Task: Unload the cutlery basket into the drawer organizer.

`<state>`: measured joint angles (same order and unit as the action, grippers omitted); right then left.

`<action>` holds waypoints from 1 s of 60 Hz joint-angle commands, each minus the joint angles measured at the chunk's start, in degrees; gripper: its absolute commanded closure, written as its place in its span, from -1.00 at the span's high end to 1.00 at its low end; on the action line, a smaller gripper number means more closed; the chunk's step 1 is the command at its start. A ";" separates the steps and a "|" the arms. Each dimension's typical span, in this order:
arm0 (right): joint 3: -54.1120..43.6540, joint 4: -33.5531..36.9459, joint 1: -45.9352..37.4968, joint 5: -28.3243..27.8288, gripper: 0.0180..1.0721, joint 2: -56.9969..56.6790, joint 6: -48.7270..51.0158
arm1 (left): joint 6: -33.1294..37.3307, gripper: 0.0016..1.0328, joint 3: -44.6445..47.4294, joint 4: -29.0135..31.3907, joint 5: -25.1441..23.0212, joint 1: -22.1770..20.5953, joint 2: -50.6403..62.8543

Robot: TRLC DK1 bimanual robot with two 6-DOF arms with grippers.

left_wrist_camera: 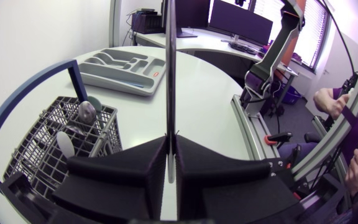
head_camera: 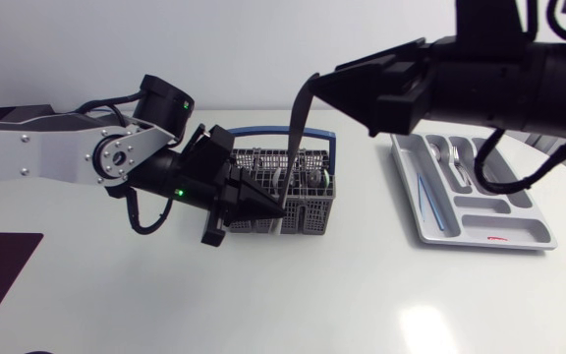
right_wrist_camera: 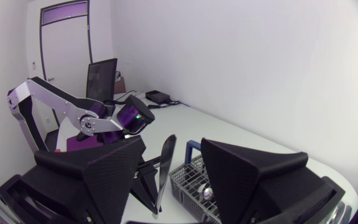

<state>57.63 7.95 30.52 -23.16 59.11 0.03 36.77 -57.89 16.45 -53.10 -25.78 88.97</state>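
You had the left gripper (head_camera: 275,208) closed flat on the lower end of a long, dark utensil (head_camera: 298,138), left of the frame's centre in the head view. The utensil stood nearly upright, its foot over the basket (head_camera: 308,214) and its top leaning toward the right gripper (head_camera: 324,90) in the upper middle. From the left wrist, the fingers (left_wrist_camera: 148,163) pressed the thin strip (left_wrist_camera: 171,74) from both sides, with the basket (left_wrist_camera: 55,134) just beside them holding two spoons (left_wrist_camera: 87,111). Your right gripper (right_wrist_camera: 173,142) was spread wide. The utensil (right_wrist_camera: 165,168) stood ahead of it in the gap, touching neither finger, with the basket (right_wrist_camera: 188,180) below. The organizer (head_camera: 430,231) lay at the right of the head frame on the table (head_camera: 312,305), well apart from the basket. It held cutlery (head_camera: 450,157) in its upper compartments and a blue piece (head_camera: 428,202) along its left slot.
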 commanded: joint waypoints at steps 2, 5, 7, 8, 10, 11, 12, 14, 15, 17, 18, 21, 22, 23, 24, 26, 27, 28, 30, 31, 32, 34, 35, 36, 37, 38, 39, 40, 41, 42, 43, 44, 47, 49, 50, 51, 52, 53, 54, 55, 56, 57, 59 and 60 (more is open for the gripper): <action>-4.19 0.76 -3.45 -1.01 0.63 -2.51 0.23 | -5.75 -0.94 -2.23 -5.72 3.09 -2.61 -0.46; -5.51 0.67 -5.21 -1.63 0.63 -3.13 0.23 | -7.77 -0.94 -2.67 -7.83 5.38 -3.66 -0.29; -6.47 0.49 -6.35 -1.98 0.63 -3.65 0.23 | -9.09 -0.94 -3.11 -9.24 6.70 -4.37 -0.11; -6.74 0.49 -6.62 -2.16 0.63 -3.65 0.32 | -9.44 -0.94 -3.20 -9.59 7.05 -4.45 -0.11; -7.97 0.32 -8.02 -3.39 0.63 -4.27 0.32 | -11.81 -0.94 -3.72 -12.05 9.16 -5.33 0.33; -8.41 0.23 -8.46 -3.65 0.63 -4.44 0.32 | -12.69 -0.94 -3.90 -13.02 9.60 -5.60 0.50; -9.20 -0.12 -9.08 -4.18 0.63 -4.80 0.32 | -14.01 -0.94 -4.16 -14.60 10.21 -5.86 0.77; -10.34 -0.47 -10.22 -4.88 0.63 -5.32 0.32 | -15.15 -0.94 -4.78 -15.66 11.27 -6.48 1.12; -10.52 -0.47 -10.40 -5.06 0.63 -5.41 0.32 | -15.33 -0.94 -4.95 -15.83 11.62 -6.74 1.29; -11.48 -0.56 -11.45 -5.67 0.62 -5.76 0.32 | -16.38 -0.94 -6.10 -16.54 12.94 -7.53 2.17; -11.83 -0.65 -11.71 -6.02 0.62 -5.76 0.32 | -16.65 -0.94 -6.54 -16.62 13.20 -7.71 2.35; -13.15 -1.09 -12.77 -7.16 0.62 -5.94 0.32 | -17.26 -0.94 -7.94 -16.71 14.43 -9.02 3.40; -13.59 -1.18 -12.95 -7.34 0.62 -5.94 0.32 | -17.88 -0.94 -8.56 -16.97 15.04 -9.46 3.84; -14.03 -1.27 -13.12 -7.43 0.62 -6.03 0.32 | -17.97 -0.94 -8.65 -17.06 15.13 -9.64 4.02; -14.38 -1.35 -13.21 -7.43 0.62 -6.03 0.32 | -18.41 -0.94 -9.26 -17.33 15.57 -10.17 4.46; -15.09 -1.79 -13.21 -7.43 0.61 -6.03 0.32 | -19.11 -0.94 -10.14 -17.59 15.92 -10.69 5.25; -15.61 -2.06 -13.21 -7.43 0.61 -6.03 0.41 | -19.46 -0.94 -10.67 -17.59 16.10 -11.13 5.69; -15.70 -2.14 -13.30 -7.43 0.61 -5.94 0.49 | -19.72 -0.94 -11.02 -17.59 16.28 -11.40 6.04; -16.58 -2.94 -13.38 -7.43 0.58 -5.85 0.67 | -20.60 -0.94 -12.16 -17.59 16.54 -11.92 7.10; -16.84 -3.20 -13.47 -7.43 0.55 -5.76 0.58 | -21.13 -0.94 -12.78 -17.59 16.54 -12.19 7.62; -17.11 -3.46 -13.56 -7.43 0.52 -5.76 0.58 | -21.66 -0.94 -13.30 -17.59 16.54 -12.28 8.24; -17.55 -3.90 -13.56 -7.34 0.48 -5.76 0.67 | -22.45 -0.94 -14.27 -17.59 16.54 -12.63 9.03; -17.72 -4.34 -13.74 -7.08 0.47 -5.76 0.58 | -22.71 -0.94 -14.71 -17.59 16.54 -12.72 9.56; -17.81 -4.43 -13.56 -6.99 0.46 -5.76 0.58 | -22.89 -0.94 -14.89 -17.59 16.54 -12.80 9.73; -18.08 -4.96 -13.74 -6.90 0.45 -5.85 0.58 | -23.77 -0.94 -15.59 -17.59 16.45 -13.07 10.26; -18.25 -5.13 -13.82 -6.81 0.45 -5.85 0.58 | -24.12 -0.94 -15.85 -17.59 16.54 -13.24 10.44; -18.43 -5.31 -13.82 -6.73 0.45 -5.76 0.58 | -24.73 -0.94 -16.38 -17.59 16.45 -13.33 10.70; -18.51 -5.48 -13.82 -6.64 0.45 -5.67 0.67 | -25.08 -0.94 -16.56 -17.59 16.45 -13.42 10.88; -18.69 -5.66 -13.91 -6.55 0.45 -5.67 0.67 | -25.52 -0.94 -16.82 -17.68 16.45 -13.51 11.05; -18.87 -5.92 -14.00 -6.20 0.44 -5.67 0.67 | -25.79 -0.94 -17.08 -17.68 16.45 -13.51 11.14; -19.13 -6.28 -14.00 -5.85 0.41 -5.76 0.67 | -26.23 -0.94 -17.43 -17.68 16.45 -13.59 11.31; -19.39 -6.63 -14.00 -5.49 0.38 -5.85 0.67 | -26.75 -0.94 -17.70 -17.68 16.45 -13.59 11.49; -19.92 -6.98 -14.09 -4.88 0.34 -6.11 1.20 | -27.90 -0.94 -18.40 -17.68 16.01 -13.59 11.93; -20.54 -7.68 -14.26 -4.09 0.29 -6.38 1.29 | -28.16 -0.94 -18.49 -17.77 15.75 -13.77 11.93; -20.62 -7.86 -14.26 -4.00 0.29 -6.47 1.29 | -28.16 -0.94 -18.40 -17.94 15.66 -13.77 11.93; -20.71 -8.12 -14.35 -3.83 0.29 -6.38 1.29 | -28.42 -0.94 -18.40 -18.03 15.66 -13.86 11.93; -20.98 -8.30 -14.61 -3.65 0.29 -6.47 1.29 | -28.69 -0.94 -18.40 -18.12 15.57 -13.95 11.93; -21.06 -8.56 -14.97 -3.56 0.29 -6.47 1.37 | -28.69 -0.94 -18.40 -18.21 15.40 -14.03 12.02; -21.15 -9.00 -15.32 -3.56 0.29 -6.38 1.37 | -28.78 -0.94 -18.40 -18.12 15.22 -14.03 12.02; -21.24 -9.09 -15.49 -3.56 0.29 -6.29 1.37 | -28.86 -0.94 -18.40 -18.21 15.22 -14.12 12.02; -21.24 -9.35 -15.76 -3.56 0.29 -6.03 1.37 | -28.95 -0.94 -18.40 -18.21 15.22 -14.21 12.02; -21.24 -9.53 -15.93 -3.47 0.29 -5.76 1.37 | -28.95 -0.94 -18.31 -18.12 15.22 -14.30 11.93; -21.24 -9.88 -16.37 -3.47 0.29 -5.41 1.46 | -29.22 -0.94 -18.40 -18.12 15.22 -14.39 11.93; -21.24 -10.05 -16.46 -3.47 0.29 -5.24 1.46 | -29.30 -0.94 -18.40 -18.12 15.22 -14.47 11.93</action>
<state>37.67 -0.60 15.05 -26.87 53.30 0.64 9.48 -74.32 -0.78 -37.21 -39.53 100.20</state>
